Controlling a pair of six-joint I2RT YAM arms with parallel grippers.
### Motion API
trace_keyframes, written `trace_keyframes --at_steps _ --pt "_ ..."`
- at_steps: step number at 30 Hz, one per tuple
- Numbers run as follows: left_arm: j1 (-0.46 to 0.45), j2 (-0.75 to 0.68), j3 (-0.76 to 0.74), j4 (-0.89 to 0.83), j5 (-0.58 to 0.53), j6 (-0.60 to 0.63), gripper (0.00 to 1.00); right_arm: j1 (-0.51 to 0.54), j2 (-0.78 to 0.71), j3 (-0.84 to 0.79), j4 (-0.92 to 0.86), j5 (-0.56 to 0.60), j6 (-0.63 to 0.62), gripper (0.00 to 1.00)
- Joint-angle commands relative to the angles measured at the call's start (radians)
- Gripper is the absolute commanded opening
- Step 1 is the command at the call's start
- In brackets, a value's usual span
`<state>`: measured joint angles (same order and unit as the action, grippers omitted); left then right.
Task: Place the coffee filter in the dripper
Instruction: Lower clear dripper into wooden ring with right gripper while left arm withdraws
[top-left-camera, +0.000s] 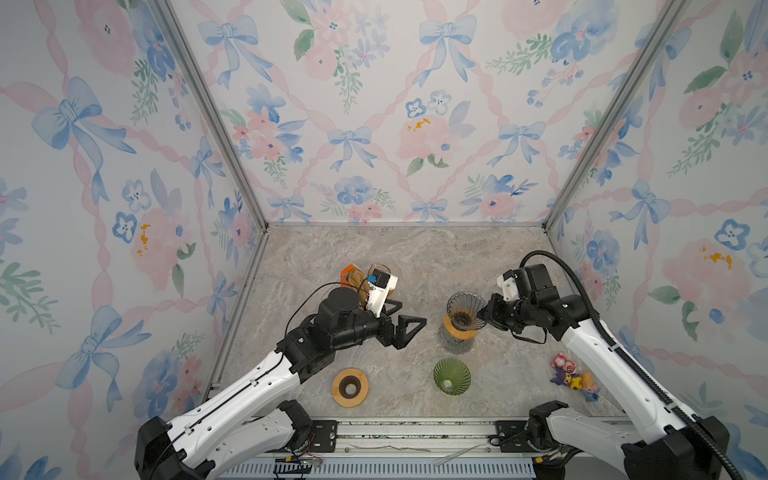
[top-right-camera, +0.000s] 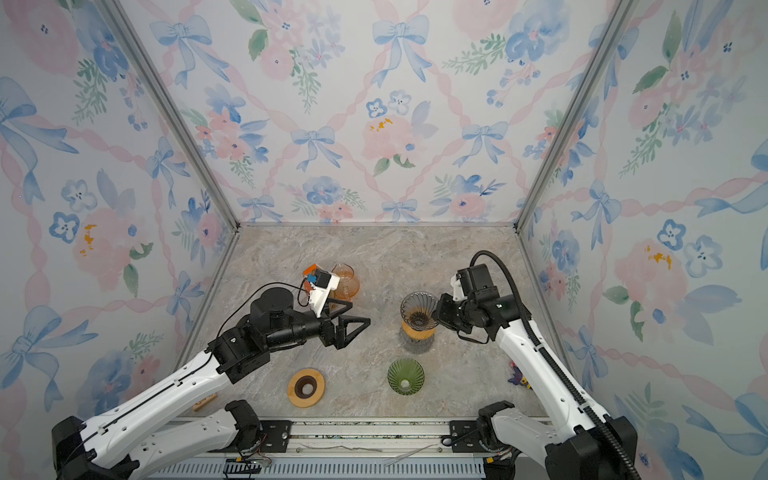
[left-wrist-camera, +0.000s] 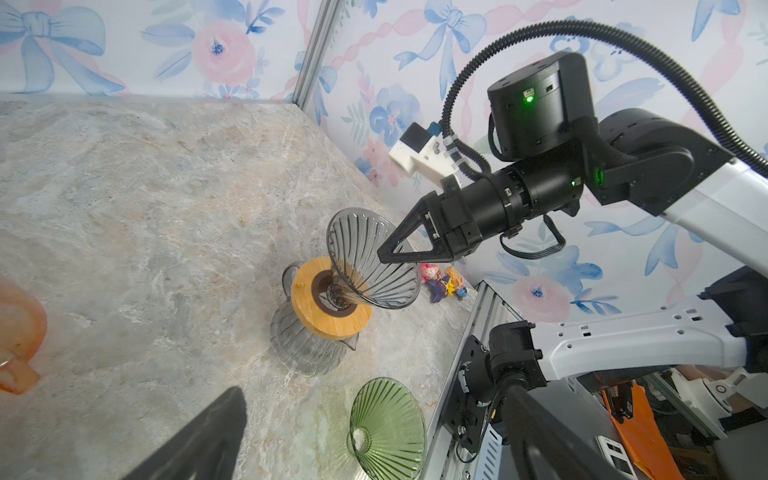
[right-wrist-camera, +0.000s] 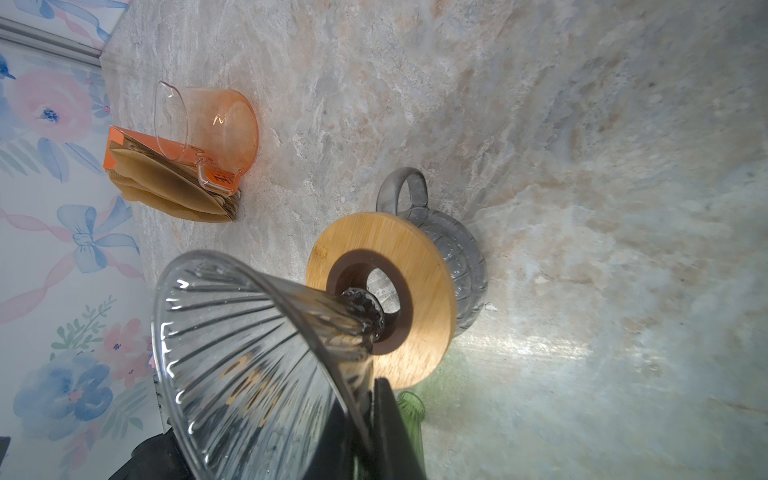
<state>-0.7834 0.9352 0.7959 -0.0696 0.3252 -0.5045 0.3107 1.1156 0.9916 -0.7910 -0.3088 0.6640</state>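
Smoky dripper (right-wrist-camera: 232, 340), clamped tilted in closed right jaws, is best levelled before filters (right-wrist-camera: 166, 187) are approached by empty, fully spread left jaws.

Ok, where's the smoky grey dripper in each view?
Top view: grey dripper right of centre, beyond the green dripper.
Top view: same spot.
Left wrist: centre, rim in the right hand.
Right wrist: close up, foreground.
Shared landmark: the wooden ring beneath it.
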Motion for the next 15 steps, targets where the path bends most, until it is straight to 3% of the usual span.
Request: trace_keyframes --at_steps 1,15 --pt "-0.005 0.002 -0.015 0.021 -0.011 0.017 0.98 -0.012 0.011 0.031 0.019 -0.017 -0.021 0.11" --pt "-0.005 0.024 -0.02 0.028 -0.02 0.015 0.98 -0.022 0.059 0.017 0.036 -0.019 -0.029 0.11"
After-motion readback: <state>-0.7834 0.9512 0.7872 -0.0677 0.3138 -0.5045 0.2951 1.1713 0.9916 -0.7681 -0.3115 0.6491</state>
